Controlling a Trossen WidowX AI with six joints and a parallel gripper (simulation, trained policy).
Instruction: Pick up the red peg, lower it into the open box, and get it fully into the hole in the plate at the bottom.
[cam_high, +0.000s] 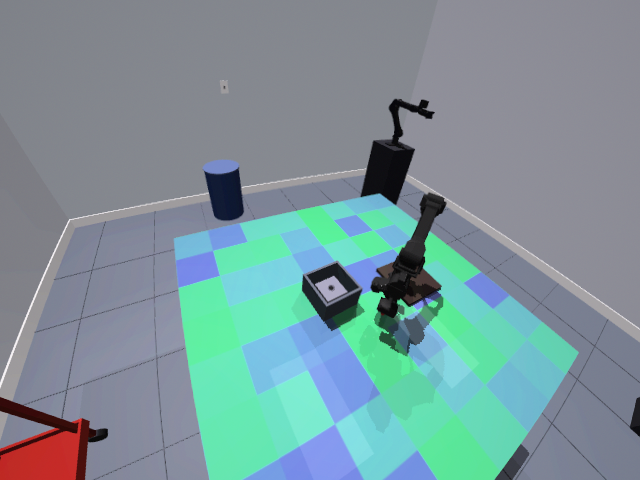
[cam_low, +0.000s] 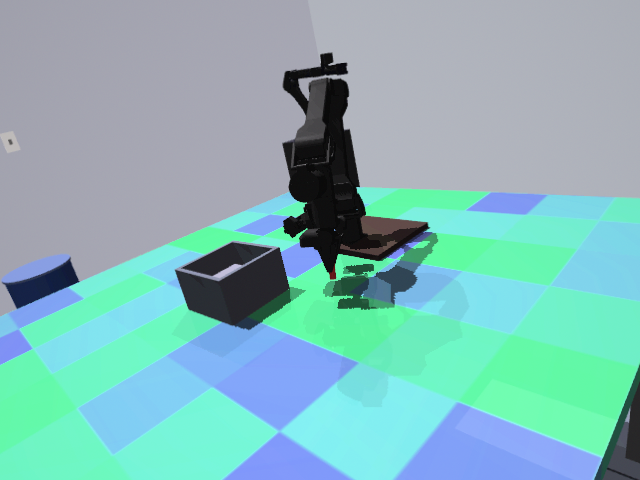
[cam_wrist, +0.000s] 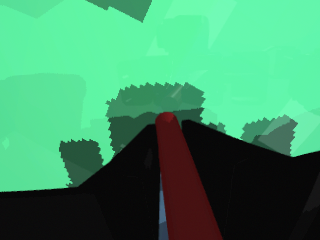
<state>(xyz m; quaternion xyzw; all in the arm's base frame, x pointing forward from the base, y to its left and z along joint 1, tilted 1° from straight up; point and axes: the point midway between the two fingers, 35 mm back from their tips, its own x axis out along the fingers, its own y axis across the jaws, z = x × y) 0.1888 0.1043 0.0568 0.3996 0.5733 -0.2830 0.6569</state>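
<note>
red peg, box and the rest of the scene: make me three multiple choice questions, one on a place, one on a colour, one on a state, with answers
1. Where is the blue cylinder?
A) inside the box
B) on the brown board
C) on the floor beyond the tabletop

2. What colour is the plate in the box?
A) pale, near white
B) orange
C) green

3. How does the gripper stand?
A) wide open
B) shut on the peg
C) shut on the box wall

1 C: the blue cylinder stands on floor tiles near the wall.
2 A: the plate looks pale inside the dark box.
3 B: the red peg runs between the fingers of the gripper.
</note>
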